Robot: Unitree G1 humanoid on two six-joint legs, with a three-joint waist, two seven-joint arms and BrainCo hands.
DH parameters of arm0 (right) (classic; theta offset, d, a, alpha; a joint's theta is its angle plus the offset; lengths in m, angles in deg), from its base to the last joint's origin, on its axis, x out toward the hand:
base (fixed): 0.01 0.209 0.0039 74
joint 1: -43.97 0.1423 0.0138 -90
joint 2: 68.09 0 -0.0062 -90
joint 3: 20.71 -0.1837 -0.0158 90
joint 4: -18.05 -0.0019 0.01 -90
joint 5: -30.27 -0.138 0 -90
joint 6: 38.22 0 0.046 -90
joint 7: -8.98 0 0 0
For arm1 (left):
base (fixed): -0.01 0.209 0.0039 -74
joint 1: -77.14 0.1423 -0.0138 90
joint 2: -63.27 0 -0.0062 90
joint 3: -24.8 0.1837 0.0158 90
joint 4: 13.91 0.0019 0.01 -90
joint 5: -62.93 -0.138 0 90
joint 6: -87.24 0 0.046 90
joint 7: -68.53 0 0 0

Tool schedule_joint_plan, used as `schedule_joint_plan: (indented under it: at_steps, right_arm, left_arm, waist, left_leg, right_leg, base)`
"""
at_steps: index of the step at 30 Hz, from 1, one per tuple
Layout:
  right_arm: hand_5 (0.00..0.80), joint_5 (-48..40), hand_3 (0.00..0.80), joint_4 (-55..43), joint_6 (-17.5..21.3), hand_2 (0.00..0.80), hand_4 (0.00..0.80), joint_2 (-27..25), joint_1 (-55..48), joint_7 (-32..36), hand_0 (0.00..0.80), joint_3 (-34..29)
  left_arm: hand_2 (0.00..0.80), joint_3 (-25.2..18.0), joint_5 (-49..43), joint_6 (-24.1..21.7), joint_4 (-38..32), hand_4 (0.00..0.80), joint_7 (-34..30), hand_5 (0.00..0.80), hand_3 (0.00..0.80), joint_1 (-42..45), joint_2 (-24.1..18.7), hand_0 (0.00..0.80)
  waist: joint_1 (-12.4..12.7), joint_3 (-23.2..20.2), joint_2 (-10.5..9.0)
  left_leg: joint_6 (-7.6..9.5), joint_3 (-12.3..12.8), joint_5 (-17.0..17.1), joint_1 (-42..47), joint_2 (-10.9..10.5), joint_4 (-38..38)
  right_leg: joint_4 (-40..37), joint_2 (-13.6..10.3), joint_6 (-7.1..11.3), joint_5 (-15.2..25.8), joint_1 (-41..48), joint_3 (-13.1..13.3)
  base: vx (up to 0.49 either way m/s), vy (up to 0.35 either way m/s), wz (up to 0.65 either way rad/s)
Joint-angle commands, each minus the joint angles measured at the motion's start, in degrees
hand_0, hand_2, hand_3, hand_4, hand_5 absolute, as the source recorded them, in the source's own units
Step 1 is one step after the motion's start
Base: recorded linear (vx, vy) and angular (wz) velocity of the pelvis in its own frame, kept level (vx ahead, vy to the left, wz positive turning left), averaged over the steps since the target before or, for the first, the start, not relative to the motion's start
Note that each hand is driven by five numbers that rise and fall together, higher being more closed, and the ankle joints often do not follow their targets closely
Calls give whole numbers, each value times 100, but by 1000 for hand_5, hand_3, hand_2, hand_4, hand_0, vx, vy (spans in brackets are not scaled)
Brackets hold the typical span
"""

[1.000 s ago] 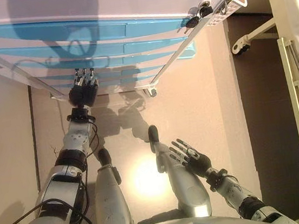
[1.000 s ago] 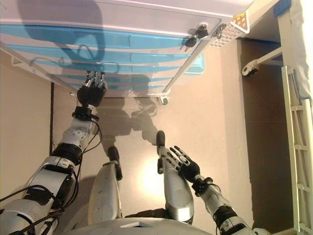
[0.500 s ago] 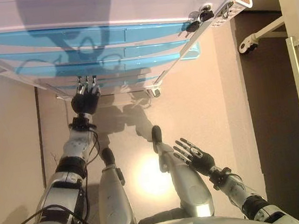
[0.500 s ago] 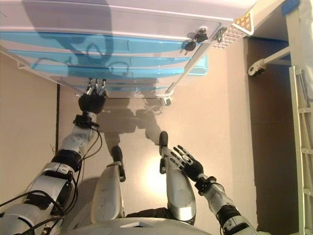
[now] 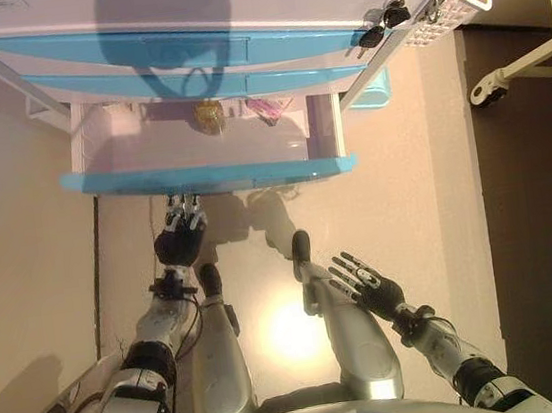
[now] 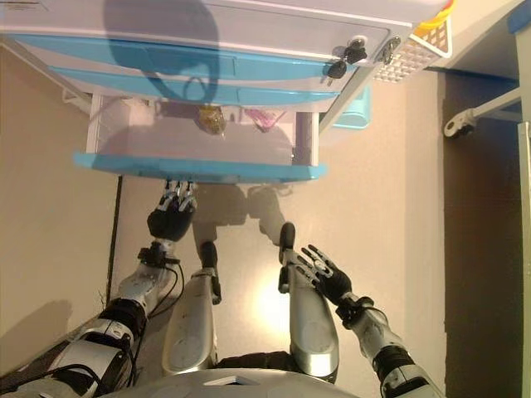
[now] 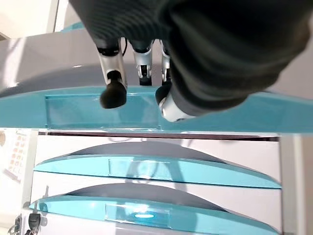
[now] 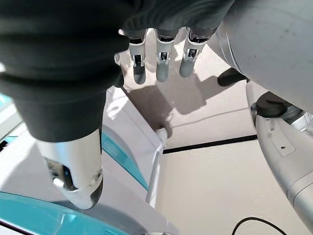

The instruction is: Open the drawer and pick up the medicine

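Observation:
The third blue-fronted drawer (image 5: 212, 174) from the top of the white cabinet stands pulled out. Inside it, near the back, lie a small yellow-brown medicine item (image 5: 210, 117) and a pink packet (image 5: 266, 110). My left hand (image 5: 181, 240) is just below the drawer's front. In the left wrist view its fingers (image 7: 113, 93) are curled against the clear handle recess (image 7: 98, 110) of that blue front. My right hand (image 5: 371, 285) hangs low on the right, away from the cabinet, with its fingers spread and holding nothing.
Two shut blue drawers (image 5: 167, 54) sit above the open one. Keys (image 5: 384, 20) hang at the cabinet's right corner beside a white perforated basket (image 5: 453, 5). A white frame with a caster (image 5: 488, 90) stands to the right, over dark floor.
The third drawer from the top has slid out towards me, with my left hand drawing back along with its front. Its contents now show. The camera has shifted; the right hand has stayed put.

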Motion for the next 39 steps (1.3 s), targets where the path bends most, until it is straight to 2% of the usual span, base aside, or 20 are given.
schedule_joint_plan:
  at_steps: [1, 14, 21, 34, 39]
  right_arm:
    - [0, 255, 0, -283, -221, 0, 0, -92, -653, -128, 0, 144]
    - [0, 378, 0, -495, -304, 0, 0, -143, -729, -271, 0, -96]
    - [0, 257, 0, -481, -221, 0, 0, -130, -793, -256, 0, -162]
    - [0, 206, 0, -379, -150, 0, 0, -125, -897, -283, 0, -314]
    - [0, 120, 0, -242, -98, 0, 0, -110, -931, -222, 0, -373]
  left_arm:
    - [800, -258, -70, -107, -777, 800, -540, 800, 800, 62, -17, 800]
    - [800, -301, -487, 279, -321, 800, -789, 800, 800, 1257, 349, 800]
    - [800, -340, -239, 563, -325, 800, -701, 800, 800, 1763, 403, 800]
    - [800, -560, -59, 878, -156, 800, -252, 800, 800, 2363, 421, 800]
    - [800, -713, -93, 950, 68, 800, 182, 800, 800, 2469, 383, 800]
  waist:
    - [202, -213, 137]
    - [466, -213, 239]
    - [686, -213, 262]
    - [998, -213, 372]
    - [1070, -213, 378]
  left_leg:
    - [247, -148, 270, -317, -194, 142]
    - [227, -363, 396, -309, -212, 0]
    - [224, -506, 414, -339, -232, -32]
    - [226, -756, 448, -333, -329, -59]
    - [233, -826, 433, -320, -359, -41]
  right_leg:
    - [741, 180, 112, -535, 156, -127]
    - [784, 146, 82, -634, 219, -400]
    - [747, 134, 50, -667, 303, -608]
    - [796, 96, -12, -768, 425, -891]
    - [844, 96, -33, -811, 452, -947]
  base:
    - [0, 0, 0]
    - [-11, 3, 8]
    - [-7, -41, 15]
    - [13, -22, 19]
    - [25, -23, 11]
